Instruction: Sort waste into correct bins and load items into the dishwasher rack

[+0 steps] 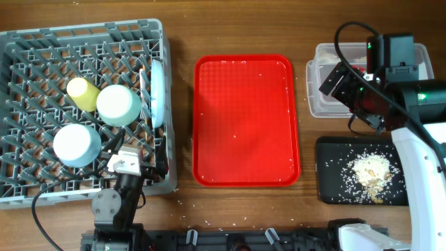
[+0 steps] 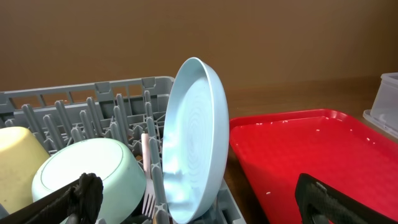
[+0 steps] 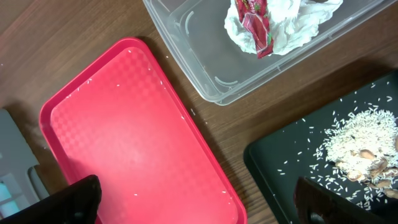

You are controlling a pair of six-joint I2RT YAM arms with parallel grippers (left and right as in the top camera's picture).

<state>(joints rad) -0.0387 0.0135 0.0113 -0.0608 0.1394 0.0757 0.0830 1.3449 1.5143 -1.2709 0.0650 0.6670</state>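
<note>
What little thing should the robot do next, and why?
Probably just pull both arms back to rest. The red tray holds only stray grains; the plate, yellow cup, mint bowl and light blue bowl sit in the rack; wrapper and tissue lie in the clear tub; food scraps are on the black tray. Left gripper and right gripper are open, empty.

The right arm (image 1: 382,82) hides much of the clear tub (image 1: 321,104) from overhead.
</note>
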